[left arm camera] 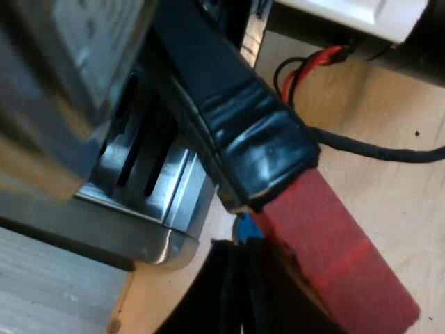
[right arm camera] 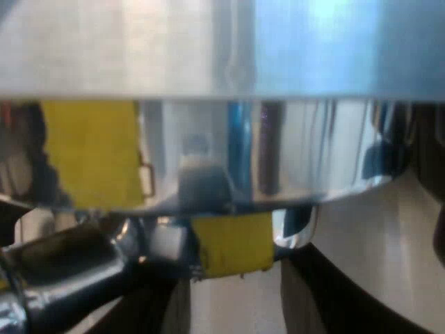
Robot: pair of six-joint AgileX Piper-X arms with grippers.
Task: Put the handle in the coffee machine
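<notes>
**A:** Holder, position?

**B:** The holder's metal bowl (right arm camera: 292,160) is tight under a broad bright face of the espresso machine (right arm camera: 222,42). Touching or just apart, cannot tell. Whether it is locked in, cannot tell either. Yellow tape (right arm camera: 233,247) wraps the stub below the bowl, and a larger yellow patch shows on the bowl's wall.

**A:** And the handle?

**B:** The handle (left arm camera: 236,118) is dark and bound in glossy black tape. It slants out from under the machine's front. It passes above the corner of the slotted drip tray (left arm camera: 149,174). Its red end (left arm camera: 334,257) reaches out over the wooden bench (left arm camera: 389,209).

**A:** Left gripper?

**B:** The left gripper (left arm camera: 240,278) is just beside the red end, on its underside and close against it. Apart, together or clamped: cannot tell from here.

**A:** Right gripper?

**B:** The right gripper (right arm camera: 236,299) is directly beneath the bowl, near the taped stub, where the handle leaves the bowl. Its state: cannot tell.

**A:** Anything around it?

**B:** A small blue patch (left arm camera: 243,226) sits between the left gripper and the handle, with too little showing to name it. The tray's corner stands near a bench edge, with pale planking beyond. The bench beside the red end has a black cable and red wires lying on it.
</notes>
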